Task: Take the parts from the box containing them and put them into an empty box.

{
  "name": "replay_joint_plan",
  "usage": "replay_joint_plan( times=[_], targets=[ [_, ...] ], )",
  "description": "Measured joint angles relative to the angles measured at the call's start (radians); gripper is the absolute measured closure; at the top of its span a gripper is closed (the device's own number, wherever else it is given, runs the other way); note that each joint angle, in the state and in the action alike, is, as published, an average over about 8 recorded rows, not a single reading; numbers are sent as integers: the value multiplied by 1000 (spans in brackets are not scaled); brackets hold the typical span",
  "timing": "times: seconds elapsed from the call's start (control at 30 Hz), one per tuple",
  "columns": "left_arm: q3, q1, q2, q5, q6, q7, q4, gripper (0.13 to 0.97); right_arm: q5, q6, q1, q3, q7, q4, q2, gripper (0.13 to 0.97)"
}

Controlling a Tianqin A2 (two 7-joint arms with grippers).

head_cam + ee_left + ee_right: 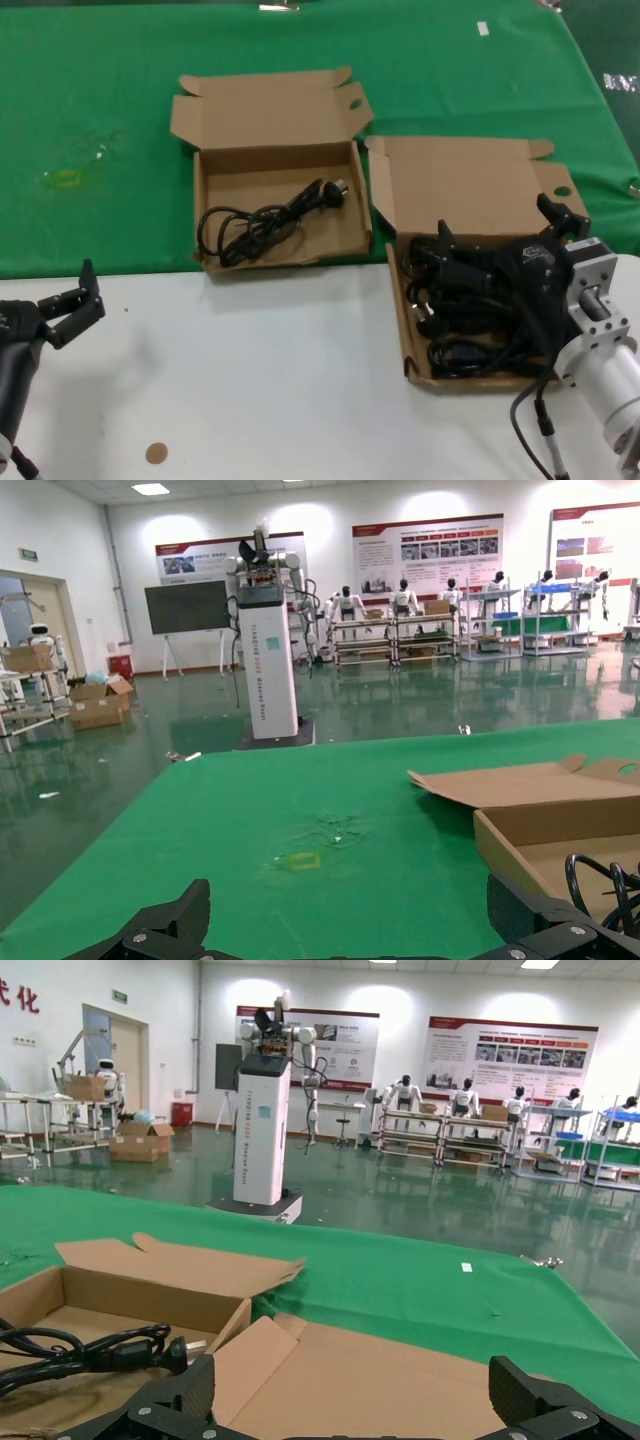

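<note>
A brown box (398, 300) on the right holds several black power cords (455, 325); its lid (470, 185) lies open behind. My right gripper (497, 225) hangs open and empty just over these cords. In the right wrist view its fingers (190, 1395) are spread wide over that lid (400, 1370). A second brown box (265, 110) stands to the left and farther back with one cord bundle (260, 225) in it, also in the right wrist view (90, 1350). My left gripper (75, 300) is open and empty at the front left, over the white table.
Green cloth (100, 100) covers the far half of the table, with a small yellow mark (67, 178). A small brown disc (156, 453) lies on the white front part. The left wrist view shows the second box (540, 820) to one side.
</note>
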Motion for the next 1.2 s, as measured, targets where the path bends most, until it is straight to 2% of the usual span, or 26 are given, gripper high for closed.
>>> replay_joint_plan(
  times=[1.2],
  targets=[
    [0,0,0,0,0,0,0,132,0,0,0,0,0,0,0,129]
  ],
)
